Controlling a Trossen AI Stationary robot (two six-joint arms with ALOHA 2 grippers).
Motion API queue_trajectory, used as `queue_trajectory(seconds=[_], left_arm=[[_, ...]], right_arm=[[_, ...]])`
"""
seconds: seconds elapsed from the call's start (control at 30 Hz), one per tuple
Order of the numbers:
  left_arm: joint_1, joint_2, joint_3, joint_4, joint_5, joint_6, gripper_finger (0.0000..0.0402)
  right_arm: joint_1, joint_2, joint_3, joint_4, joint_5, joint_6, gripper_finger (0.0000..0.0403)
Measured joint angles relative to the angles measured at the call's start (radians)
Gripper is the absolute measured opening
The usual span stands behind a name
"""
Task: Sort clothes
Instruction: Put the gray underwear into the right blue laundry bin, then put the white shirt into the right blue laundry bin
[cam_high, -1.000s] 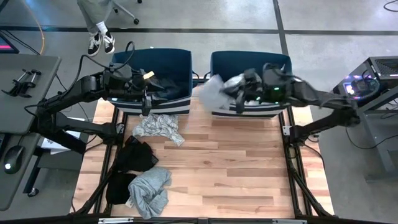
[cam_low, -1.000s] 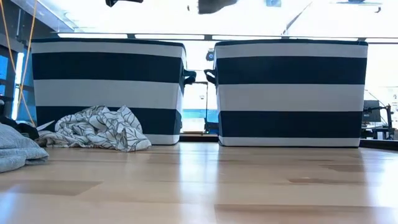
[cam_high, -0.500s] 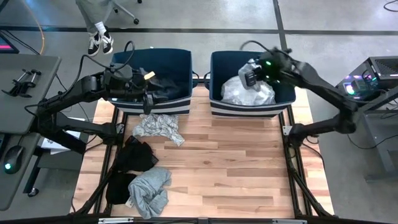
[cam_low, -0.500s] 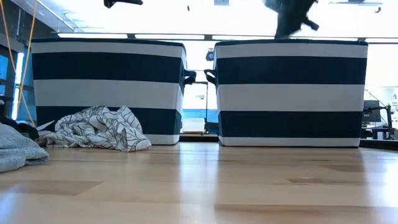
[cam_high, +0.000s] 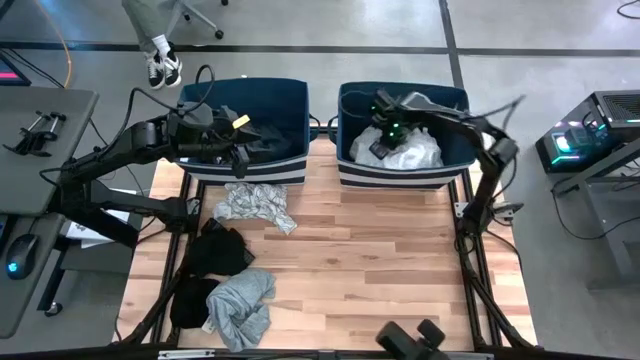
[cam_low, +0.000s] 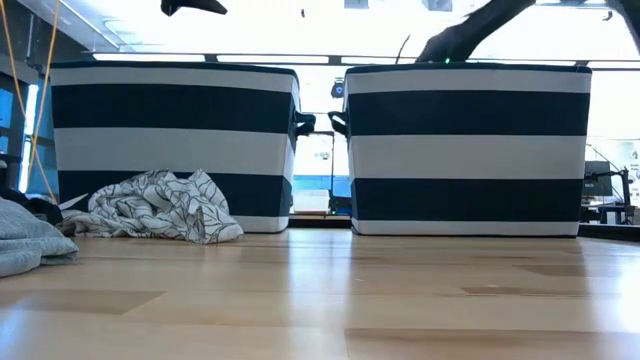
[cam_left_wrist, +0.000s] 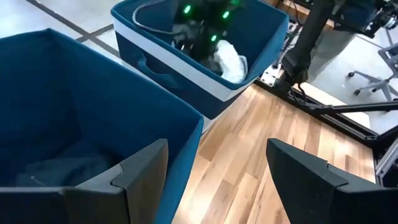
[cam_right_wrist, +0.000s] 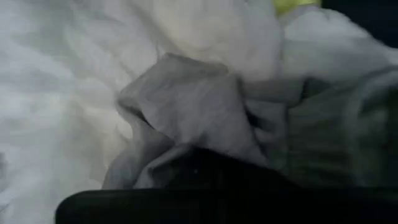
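My right gripper (cam_high: 383, 140) is down in the right bin (cam_high: 452, 100), pressed against the white and grey clothes (cam_high: 410, 152); its fingers are shut. My left gripper (cam_left_wrist: 214, 180) hangs released over the left bin (cam_high: 290, 95).

right hand (cam_high: 383, 128) swung from the gap between bins down into right bin (cam_high: 452, 165), grey garment (cam_right_wrist: 199, 118) now inside

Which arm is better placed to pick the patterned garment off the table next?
Left: its open gripper hangs over the left bin's front edge, right by the patterned garment. The right gripper is down inside the right bin.
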Motion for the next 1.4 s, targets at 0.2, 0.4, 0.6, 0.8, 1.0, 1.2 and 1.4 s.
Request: queue_trajectory(seconds=[0.2, 0.4, 0.6, 0.8, 1.0, 1.2, 1.4], left_arm=[[-0.006, 0.0, 0.0, -0.001, -0.001, -0.003, 0.0254], [-0.006, 0.0, 0.0, -0.004, 0.0, 0.0, 0.0254], [-0.007, 0.0, 0.0, -0.012, 0.001, 0.075, 0.0254], [-0.007, 0.001, 0.0, -0.032, 0.003, 0.117, 0.0254], [-0.007, 0.021, 0.001, -0.032, 0.004, 0.144, 0.0254], [-0.055, 0.047, 0.001, -0.052, 0.049, 0.27, 0.0252], [-0.262, 0.109, 0.001, -0.186, -0.144, 0.163, 0.0236]], right_arm=[[-0.005, 0.095, 0.006, 0.016, -0.018, -0.013, 0.0061], [-0.031, -0.027, -0.002, 0.011, -0.131, 0.077, 0.0168], [-0.019, -0.275, -0.003, 0.035, -0.129, 0.228, 0.0217], [0.116, -0.512, -0.002, 0.123, 0.035, 0.37, 0.022], [0.386, -0.627, 0.0, 0.166, 0.273, 0.508, 0.022], [0.645, -0.617, -0.015, 0.213, 0.36, 0.532, 0.022], [0.768, -0.581, -0.075, 0.331, 0.436, 0.477, 0.022]])
